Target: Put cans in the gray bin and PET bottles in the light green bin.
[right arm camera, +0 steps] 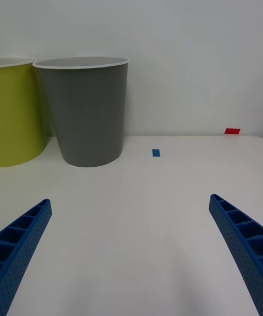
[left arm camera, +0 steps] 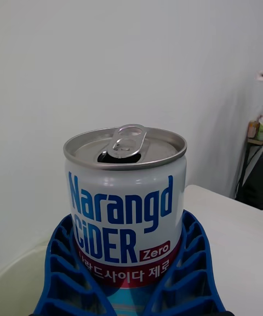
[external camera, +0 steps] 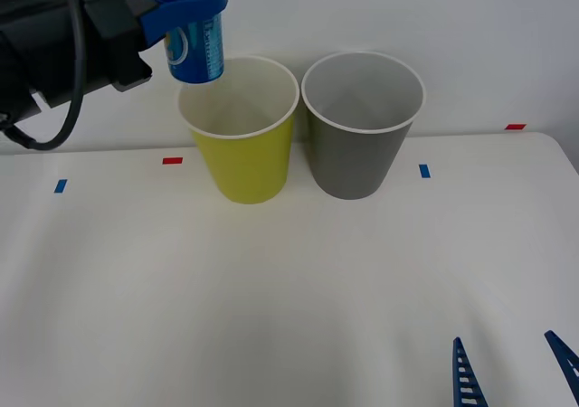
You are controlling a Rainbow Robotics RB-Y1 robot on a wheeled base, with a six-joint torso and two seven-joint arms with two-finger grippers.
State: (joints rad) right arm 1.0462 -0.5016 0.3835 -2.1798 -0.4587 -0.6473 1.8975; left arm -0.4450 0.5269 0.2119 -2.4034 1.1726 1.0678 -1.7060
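- Blue ribbed fingers of our left hand [external camera: 193,9] are clamped round the can [external camera: 195,50], which hangs upright in the air over the left part of the light green bin's mouth, its base about level with that bin's rim
- In the left wrist view the can [left arm camera: 125,203] shows an opened tab and sits cradled between the fingers [left arm camera: 60,272]
- The gray bin [external camera: 357,154] stands just to the right of the light green bin, the two close beside each other on the white bench [external camera: 271,289]
- We judge we are mid-carry: the can is lifted but not yet over its target
- Next we must pass the can across the light green bin's mouth to the gray bin, centre it there, then let go; releasing early would drop it in the wrong bin
- Our right hand [right arm camera: 129,250] waits spread wide and empty, low over the bench, well in front of the light green bin
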